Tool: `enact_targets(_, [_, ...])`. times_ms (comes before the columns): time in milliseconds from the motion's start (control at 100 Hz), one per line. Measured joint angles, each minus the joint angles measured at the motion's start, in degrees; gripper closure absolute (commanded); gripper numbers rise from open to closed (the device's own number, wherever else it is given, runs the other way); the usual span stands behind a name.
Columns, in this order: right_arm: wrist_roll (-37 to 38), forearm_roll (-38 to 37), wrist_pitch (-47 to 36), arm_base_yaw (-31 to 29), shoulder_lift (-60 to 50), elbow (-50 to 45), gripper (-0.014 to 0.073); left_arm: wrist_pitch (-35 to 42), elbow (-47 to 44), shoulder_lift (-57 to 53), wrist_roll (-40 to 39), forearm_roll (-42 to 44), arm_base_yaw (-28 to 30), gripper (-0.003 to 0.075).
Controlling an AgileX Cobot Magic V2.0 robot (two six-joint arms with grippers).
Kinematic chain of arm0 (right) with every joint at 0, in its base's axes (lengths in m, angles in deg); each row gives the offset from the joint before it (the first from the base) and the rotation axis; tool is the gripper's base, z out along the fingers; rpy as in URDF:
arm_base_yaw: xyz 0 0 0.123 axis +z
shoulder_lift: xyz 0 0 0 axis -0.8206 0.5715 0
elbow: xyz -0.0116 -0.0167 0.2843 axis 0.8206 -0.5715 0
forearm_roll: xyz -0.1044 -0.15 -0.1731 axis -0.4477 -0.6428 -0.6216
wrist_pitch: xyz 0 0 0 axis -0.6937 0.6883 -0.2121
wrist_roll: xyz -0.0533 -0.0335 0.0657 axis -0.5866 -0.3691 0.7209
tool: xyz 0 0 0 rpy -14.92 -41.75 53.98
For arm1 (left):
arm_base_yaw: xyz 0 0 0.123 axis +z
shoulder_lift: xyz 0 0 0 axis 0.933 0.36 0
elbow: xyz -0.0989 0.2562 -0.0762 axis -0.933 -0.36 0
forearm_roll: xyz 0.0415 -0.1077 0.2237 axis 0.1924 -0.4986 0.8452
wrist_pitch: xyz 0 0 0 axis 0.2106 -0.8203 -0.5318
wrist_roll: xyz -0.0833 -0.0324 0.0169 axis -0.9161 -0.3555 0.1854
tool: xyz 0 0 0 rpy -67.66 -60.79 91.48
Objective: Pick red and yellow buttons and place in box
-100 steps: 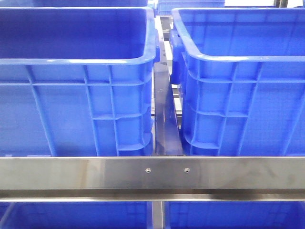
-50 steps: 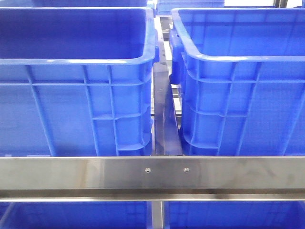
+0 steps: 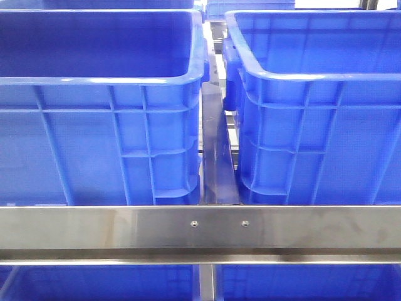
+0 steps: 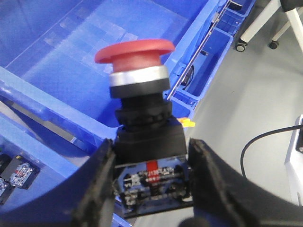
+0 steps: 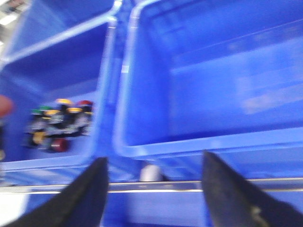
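Two deep blue crates [image 3: 100, 106] [image 3: 319, 106] sit side by side behind a steel rail [image 3: 200, 229], grey floor [image 4: 246, 104] beyond. The left gripper [image 4: 150, 177] clamps a red mushroom button [image 4: 135, 52] above a blue box [image 4: 109, 52]. The right gripper [image 5: 154, 189] hangs wide open and empty over crates; more buttons [image 5: 59, 125] lie in one.

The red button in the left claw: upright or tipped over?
Upright: the red button has its cap above, black body clamped between the left claw fingers.

No text was legible; the label [image 4: 154, 176] on the red button's [image 4: 134, 51] base was too blurred.
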Motion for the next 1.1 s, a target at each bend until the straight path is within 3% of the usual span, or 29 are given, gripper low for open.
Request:
enact_targets(110, [-4.32, 8.78, -0.34, 0.0, 1.66, 0.0, 0.0069, 0.0, 0.0, 0.0, 0.0, 0.0, 0.0, 0.0739])
enact_targets(380, [-26.54, 39.21, 3.17, 0.0, 11.66, 0.0, 0.0069, 0.0, 0.0, 0.0, 0.0, 0.0, 0.0, 0.0739])
enact_targets(500, [-33.1, 47.96, 5.91, 0.0, 16.3, 0.0, 0.0069, 0.0, 0.0, 0.0, 0.0, 0.0, 0.0, 0.0739])
enact_targets(660, [-36.65, 52.4, 6.87, 0.0, 20.88, 0.0, 0.0069, 0.0, 0.0, 0.0, 0.0, 0.0, 0.0, 0.0739])
enact_targets(1100, [-39.18, 54.12, 7.68, 4.41, 27.5, 2.99, 0.0069, 0.0, 0.0, 0.0, 0.0, 0.0, 0.0, 0.0739])
